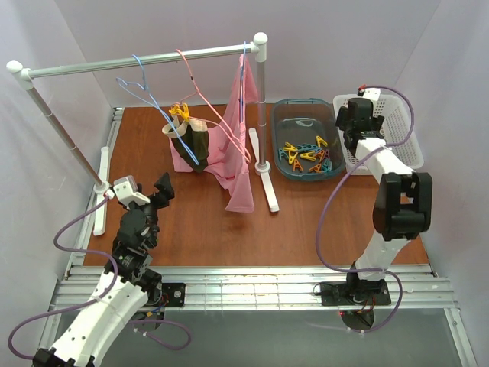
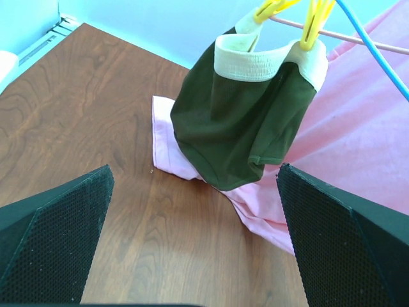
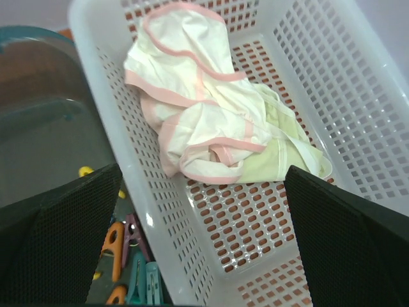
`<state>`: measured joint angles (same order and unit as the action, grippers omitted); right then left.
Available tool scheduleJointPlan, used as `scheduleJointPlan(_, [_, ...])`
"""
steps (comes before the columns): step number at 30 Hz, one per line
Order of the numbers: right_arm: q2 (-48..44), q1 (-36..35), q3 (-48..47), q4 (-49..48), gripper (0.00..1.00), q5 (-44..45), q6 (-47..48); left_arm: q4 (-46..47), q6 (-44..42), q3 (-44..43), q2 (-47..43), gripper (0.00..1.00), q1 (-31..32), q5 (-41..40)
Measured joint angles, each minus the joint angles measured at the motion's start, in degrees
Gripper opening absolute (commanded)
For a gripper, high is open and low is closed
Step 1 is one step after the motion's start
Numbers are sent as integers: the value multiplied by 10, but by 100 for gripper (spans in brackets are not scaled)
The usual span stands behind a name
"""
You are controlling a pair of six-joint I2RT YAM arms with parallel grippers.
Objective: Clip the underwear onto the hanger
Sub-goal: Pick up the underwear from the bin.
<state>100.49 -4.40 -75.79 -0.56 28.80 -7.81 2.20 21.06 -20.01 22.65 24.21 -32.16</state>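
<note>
The underwear [image 3: 192, 121], pale white with pink edging, lies crumpled in the white basket [image 3: 358, 109], partly on a pale green garment [image 3: 281, 153]. My right gripper [image 3: 203, 169] hovers open above the basket's near-left wall, with nothing between its fingers; in the top view it [image 1: 356, 131] sits over the basket [image 1: 405, 145]. The light-blue hanger [image 1: 145, 90] hangs by its hook from the rail [image 1: 137, 61] at the back left, and its wire [image 2: 377, 54] crosses the left wrist view. My left gripper [image 1: 164, 189] [image 2: 195, 173] is open and empty, low over the table and facing the hung clothes.
Dark olive underwear [image 2: 243, 115] is pegged with yellow clips [image 2: 313, 19] to a pink hanger [image 1: 210, 103]. A pink garment [image 1: 233, 153] hangs from the rail and drapes onto the table. A teal bin [image 1: 306, 141] holds several coloured pegs. The rail's upright [image 1: 262, 107] stands mid-table.
</note>
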Motion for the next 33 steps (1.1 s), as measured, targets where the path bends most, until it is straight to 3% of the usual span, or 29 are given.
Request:
scheduleJointPlan(15, [158,49,-105,45,88,13,-38,12,14,9,-12,95,0,30])
scheduleJointPlan(33, [188,65,-123,51,73,-61,-23,13,17,17,-6,94,0,35])
